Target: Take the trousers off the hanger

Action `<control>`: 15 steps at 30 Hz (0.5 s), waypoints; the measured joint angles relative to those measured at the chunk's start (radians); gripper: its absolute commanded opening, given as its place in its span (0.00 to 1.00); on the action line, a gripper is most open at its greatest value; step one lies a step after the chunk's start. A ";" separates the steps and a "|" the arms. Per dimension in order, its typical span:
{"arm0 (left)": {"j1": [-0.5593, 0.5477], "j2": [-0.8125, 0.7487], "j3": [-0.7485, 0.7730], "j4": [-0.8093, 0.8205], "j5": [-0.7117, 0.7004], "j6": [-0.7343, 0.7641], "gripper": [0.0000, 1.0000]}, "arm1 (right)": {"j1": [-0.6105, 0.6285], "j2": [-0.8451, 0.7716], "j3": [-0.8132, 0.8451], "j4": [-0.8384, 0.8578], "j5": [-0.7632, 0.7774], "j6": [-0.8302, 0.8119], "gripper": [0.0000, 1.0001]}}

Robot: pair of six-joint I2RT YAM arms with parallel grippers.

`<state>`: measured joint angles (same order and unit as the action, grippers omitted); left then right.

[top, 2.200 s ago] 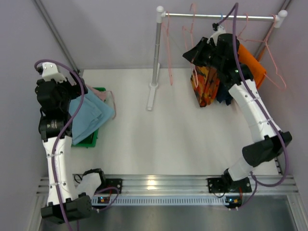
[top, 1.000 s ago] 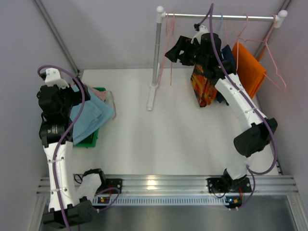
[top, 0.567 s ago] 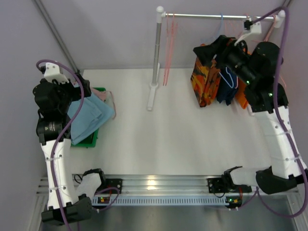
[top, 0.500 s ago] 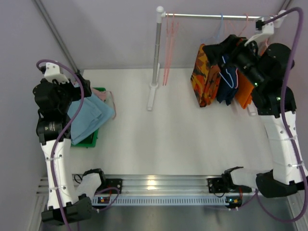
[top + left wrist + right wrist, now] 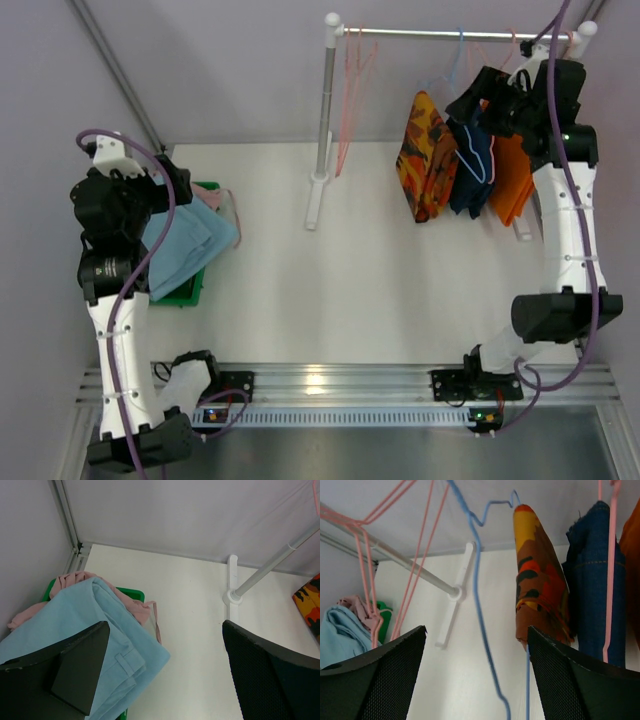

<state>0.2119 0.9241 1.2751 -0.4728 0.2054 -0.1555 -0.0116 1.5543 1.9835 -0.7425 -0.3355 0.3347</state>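
At the far right, under the rail: patterned trousers, navy trousers and orange trousers, side by side and close together. Hang folded over hangers, ends down toward the tabletop, held by nothing but their own weight across the bars; likely free to come off with a sideways pull or a lift.

Up at rail height beside them, the right claw. Gapes wide in the wrist view, gripping nothing, with the patterned pair's blue hanger dangling between the fingers and touching neither, as far as can be told. Looks toward the patterned pair, probably the next to take, being leftmost and clear of neighbours on one side. Calls for care with the blue wire in the way: risk of snagging it instead of cloth.

Farther left along the rail, near the post, bare pink hangers, bunched together and seemingly pushed aside to leave room.

At the left edge of the tabletop, a green bin with blue trousers piled on top and pink trousers peeking out behind. Serves as the drop spot, by the look of it; points to two pairs off and three to go.

Above the bin, the left claw: spread wide as well, empty, apparently waiting close to the pile.

No brand, label or writing legible in any view.
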 measured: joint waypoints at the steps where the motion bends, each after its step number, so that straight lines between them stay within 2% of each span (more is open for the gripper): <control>1: 0.000 -0.003 0.000 0.001 0.000 -0.002 0.99 | -0.008 0.021 -0.001 -0.011 -0.006 0.002 0.80; 3: 0.000 -0.007 -0.001 0.002 0.005 -0.005 0.99 | -0.019 0.055 -0.002 -0.017 -0.021 0.006 0.80; 6: 0.000 -0.013 -0.009 0.006 0.011 -0.012 0.99 | -0.021 0.082 -0.002 -0.014 -0.063 0.014 0.73; 9: 0.000 -0.014 -0.023 0.013 0.013 -0.018 0.99 | -0.021 0.097 -0.001 -0.005 -0.133 0.036 0.64; 10: 0.000 -0.014 -0.028 0.013 0.014 -0.019 0.99 | -0.021 0.101 -0.001 -0.001 -0.158 0.050 0.56; 12: 0.000 -0.014 -0.039 0.014 0.014 -0.022 0.99 | -0.020 0.110 -0.001 0.007 -0.203 0.074 0.50; 15: 0.000 -0.014 -0.045 0.015 0.015 -0.026 0.99 | -0.020 0.123 -0.001 0.023 -0.260 0.116 0.48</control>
<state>0.2119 0.9100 1.2301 -0.4576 0.2203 -0.1810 -0.0319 1.6772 1.9827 -0.7193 -0.5953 0.4503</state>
